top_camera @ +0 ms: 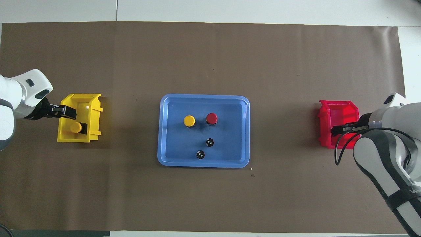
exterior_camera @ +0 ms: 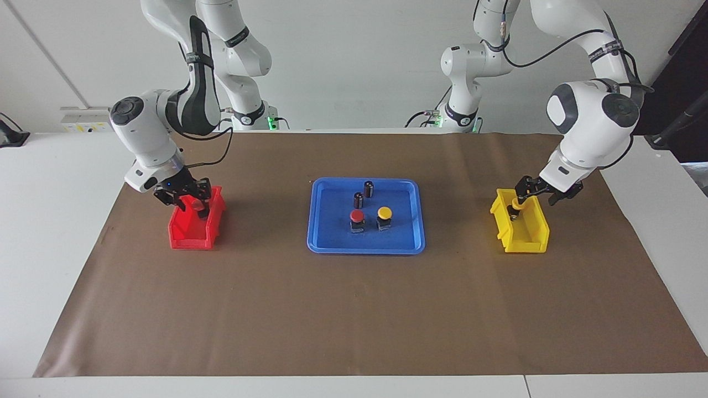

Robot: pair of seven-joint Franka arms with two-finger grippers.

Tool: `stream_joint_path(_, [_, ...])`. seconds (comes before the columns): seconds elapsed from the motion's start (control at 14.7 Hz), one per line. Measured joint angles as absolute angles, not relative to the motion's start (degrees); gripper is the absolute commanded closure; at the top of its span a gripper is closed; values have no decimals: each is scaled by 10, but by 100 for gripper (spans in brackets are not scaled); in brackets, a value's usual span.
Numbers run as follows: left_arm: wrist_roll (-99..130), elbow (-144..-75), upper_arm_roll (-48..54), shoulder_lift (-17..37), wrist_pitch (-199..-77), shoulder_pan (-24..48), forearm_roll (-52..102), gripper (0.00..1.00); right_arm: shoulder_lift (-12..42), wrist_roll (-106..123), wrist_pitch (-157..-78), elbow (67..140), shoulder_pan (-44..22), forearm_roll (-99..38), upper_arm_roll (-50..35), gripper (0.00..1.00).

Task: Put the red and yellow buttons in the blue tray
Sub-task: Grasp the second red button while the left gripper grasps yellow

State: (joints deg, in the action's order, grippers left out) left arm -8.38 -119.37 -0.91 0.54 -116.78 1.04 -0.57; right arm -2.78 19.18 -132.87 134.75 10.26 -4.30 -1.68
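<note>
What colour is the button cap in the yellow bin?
Yellow; the overhead view shows it best.

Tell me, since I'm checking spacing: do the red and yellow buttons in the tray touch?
Apart. The overhead view shows blue tray floor between the yellow button and red button.

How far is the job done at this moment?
Done: one red button and one yellow button stand in the blue tray. In hand: the left claw is at a second yellow button in the yellow bin; the right claw reaches into the red bin. Left: carrying them over.
</note>
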Motion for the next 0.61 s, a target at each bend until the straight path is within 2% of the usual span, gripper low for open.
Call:
stream_joint_path(0.27, [-84, -1222, -5, 0, -1190, 10, -6, 30, -28, 192, -1330, 1354, 102, -43, -17, 46])
stream_joint_path(0.54, [-84, -1244, -3, 0, -1208, 10, -6, 30, -32, 192, -1341, 1366, 102, -43, -18, 78])
stream_joint_path(0.61, [-84, -1248, -3, 0, -1209, 10, -6, 30, -33, 192, -1341, 1367, 102, -43, -18, 81])
